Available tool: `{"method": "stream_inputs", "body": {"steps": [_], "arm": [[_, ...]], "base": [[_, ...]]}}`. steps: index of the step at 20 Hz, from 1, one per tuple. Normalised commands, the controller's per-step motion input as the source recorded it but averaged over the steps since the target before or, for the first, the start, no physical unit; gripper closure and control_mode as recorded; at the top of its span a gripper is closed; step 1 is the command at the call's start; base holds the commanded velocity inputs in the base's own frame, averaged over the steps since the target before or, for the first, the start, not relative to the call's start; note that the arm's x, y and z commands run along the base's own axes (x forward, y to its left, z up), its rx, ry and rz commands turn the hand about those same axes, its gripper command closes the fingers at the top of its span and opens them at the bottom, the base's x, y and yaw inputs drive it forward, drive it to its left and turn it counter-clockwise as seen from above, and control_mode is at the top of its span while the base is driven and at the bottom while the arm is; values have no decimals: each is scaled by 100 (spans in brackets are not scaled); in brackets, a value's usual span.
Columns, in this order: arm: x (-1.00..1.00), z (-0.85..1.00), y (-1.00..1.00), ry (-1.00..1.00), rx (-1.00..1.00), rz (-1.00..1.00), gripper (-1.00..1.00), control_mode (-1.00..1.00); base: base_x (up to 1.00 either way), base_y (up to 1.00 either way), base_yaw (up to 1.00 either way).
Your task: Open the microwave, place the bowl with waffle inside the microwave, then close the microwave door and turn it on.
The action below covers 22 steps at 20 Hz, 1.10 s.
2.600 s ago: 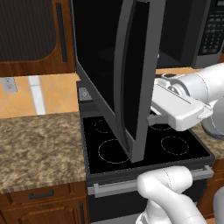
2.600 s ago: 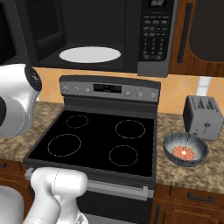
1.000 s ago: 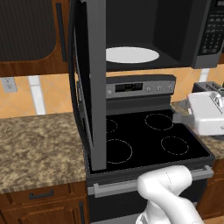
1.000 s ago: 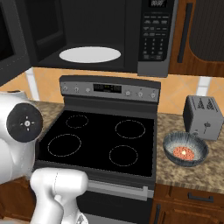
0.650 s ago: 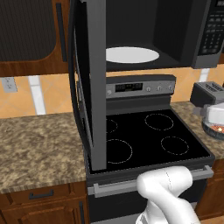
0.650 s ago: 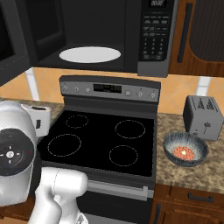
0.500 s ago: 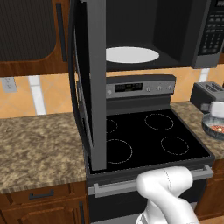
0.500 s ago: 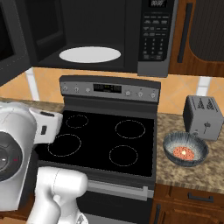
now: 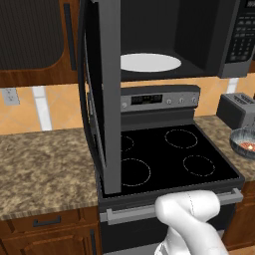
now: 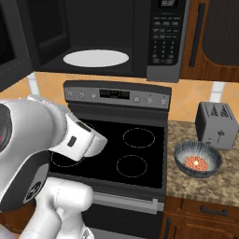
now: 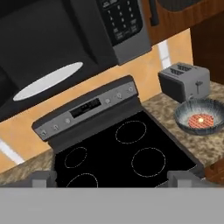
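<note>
While the microwave door (image 9: 102, 94) is hanging wide open, sitting on the counter (image 10: 186, 184) beside the toaster (image 10: 217, 125): the bowl (image 10: 198, 159) with the waffle (image 10: 196, 163). Hovering in front of the stove (image 11: 122, 151) with the tool (image 11: 113, 178) spread open and holding nothing.

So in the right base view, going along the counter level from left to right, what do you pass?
The robot's white arm → the black stove → the bowl with the waffle → the grey toaster behind the bowl, reaching further right.
</note>
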Motion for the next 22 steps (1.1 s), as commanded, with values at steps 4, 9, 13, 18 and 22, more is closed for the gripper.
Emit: {"method": "stream_inputs", "body": {"steps": [4, 9, 13, 18, 22], "arm": [[0, -34, -94, 32, 4, -23, -100, -100], [19, -58, -76, 23, 9, -10, -100, -100], [3, -71, -71, 13, 7, -3, -100, -100], [30, -63, -67, 17, 7, -7, -100, -100], [64, -34, -59, 32, 18, -15, -100, -100]], "base": [[0, 0, 0], [0, 0, 0], [0, 0, 0], [0, 0, 0], [0, 0, 0]]}}
